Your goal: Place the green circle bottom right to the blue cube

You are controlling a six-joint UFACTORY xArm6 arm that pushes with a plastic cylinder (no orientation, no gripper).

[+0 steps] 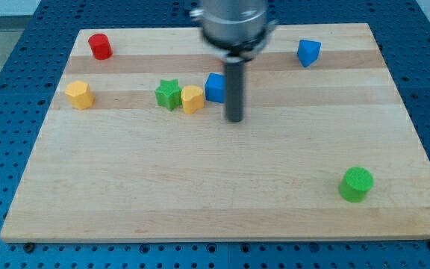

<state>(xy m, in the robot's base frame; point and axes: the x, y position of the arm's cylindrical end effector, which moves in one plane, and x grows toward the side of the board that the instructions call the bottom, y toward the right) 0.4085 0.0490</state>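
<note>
The green circle (356, 184) is a short green cylinder near the view's bottom right of the wooden board (200, 187). The blue cube (215, 87) sits near the board's upper middle, partly hidden by my rod. My tip (234, 119) rests on the board just right of and slightly below the blue cube, far up and left of the green circle.
A yellow heart-like block (192, 99) touches the blue cube's left side, with a green star (168, 95) beside it. A yellow block (80, 95) lies at the left, a red cylinder (100, 46) at the top left, a blue triangular block (308, 52) at the top right.
</note>
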